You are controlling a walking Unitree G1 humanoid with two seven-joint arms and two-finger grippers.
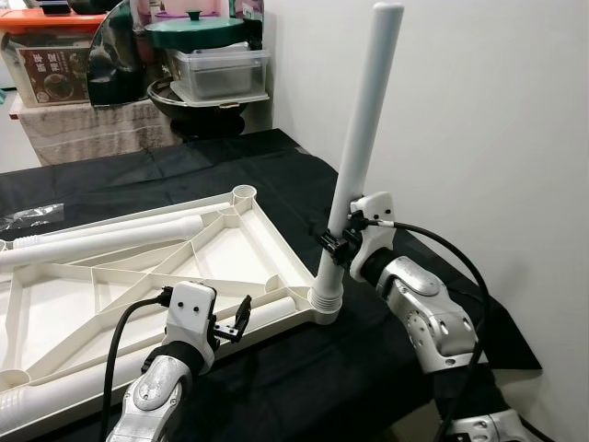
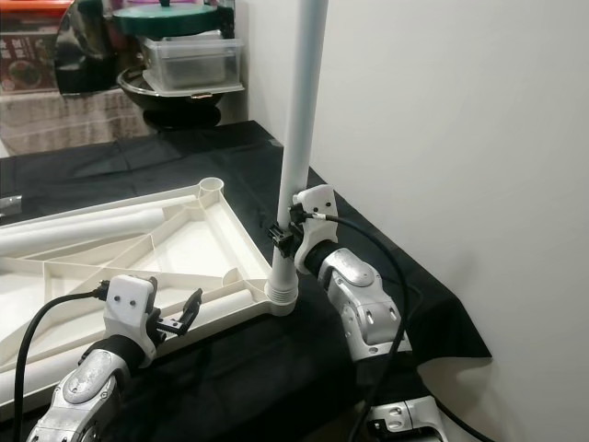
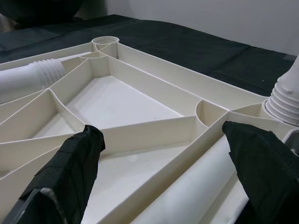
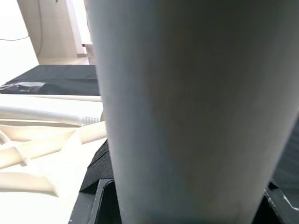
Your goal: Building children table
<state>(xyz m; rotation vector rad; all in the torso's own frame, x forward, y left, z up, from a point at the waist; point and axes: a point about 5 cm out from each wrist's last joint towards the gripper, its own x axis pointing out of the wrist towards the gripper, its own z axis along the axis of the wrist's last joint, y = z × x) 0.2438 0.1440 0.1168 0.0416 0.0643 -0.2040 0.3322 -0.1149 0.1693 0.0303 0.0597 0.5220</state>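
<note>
- The left end effector (image 1: pixel 241 318) hovers with fingers spread at the near edge of the upturned white tabletop (image 1: pixel 138 276) on the black-draped bench (image 1: pixel 276 166).
- Loose legs (image 1: pixel 101 241) lie across it (other sockets empty).
- The right end effector (image 1: pixel 336 241) pinches one upright leg (image 1: pixel 361 138), seated in the corner socket; remaining legs seem unfitted.

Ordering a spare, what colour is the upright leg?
White leg; left eye view.

**Leg upright in the corner socket**

You see the white table leg (image 1: pixel 361 147) standing nearly upright between the right gripper's (image 1: pixel 337 241) fingers, its ribbed foot in the upturned cream tabletop (image 1: pixel 138 285); spare legs (image 1: pixel 101 238) lie beyond the left gripper's (image 1: pixel 241 318) fingertips.
</note>
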